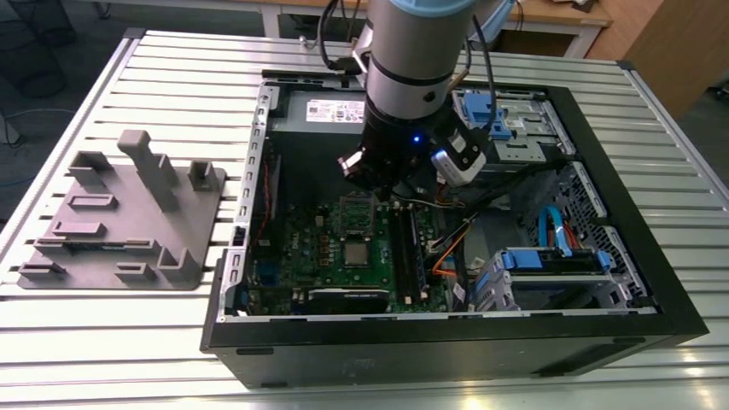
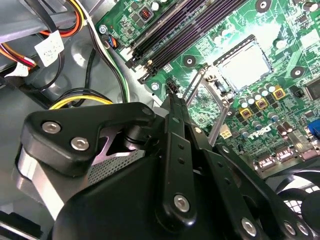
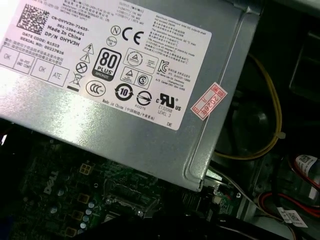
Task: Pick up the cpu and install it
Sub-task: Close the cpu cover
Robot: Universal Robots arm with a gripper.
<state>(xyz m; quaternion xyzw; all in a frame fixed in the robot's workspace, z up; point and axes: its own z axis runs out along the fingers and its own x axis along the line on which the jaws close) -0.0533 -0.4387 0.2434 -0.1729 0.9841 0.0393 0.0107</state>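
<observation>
A small silvery-grey square, which I take for the cpu (image 1: pixel 357 254), lies flat in the motherboard's socket inside the open computer case. In the second wrist view the cpu (image 2: pixel 245 67) shows as a pale square inside the socket frame, and the metal load plate (image 2: pixel 202 100) is swung up beside it. My gripper (image 1: pixel 381 190) hangs over the board just behind the socket, close to the raised plate. Its black fingers (image 2: pixel 172 115) run together to a narrow tip, so the gripper (image 2: pixel 172 95) looks shut with nothing visible between them.
The grey power supply (image 3: pixel 125 75) fills the case's back wall close behind the arm. Long memory slots (image 2: pixel 190 30) and loose cables (image 2: pixel 85 97) lie beside the socket. Blue drive cages (image 1: pixel 552 260) stand at the exterior view's right. A grey fixture plate (image 1: pixel 125 213) sits on the table outside the case.
</observation>
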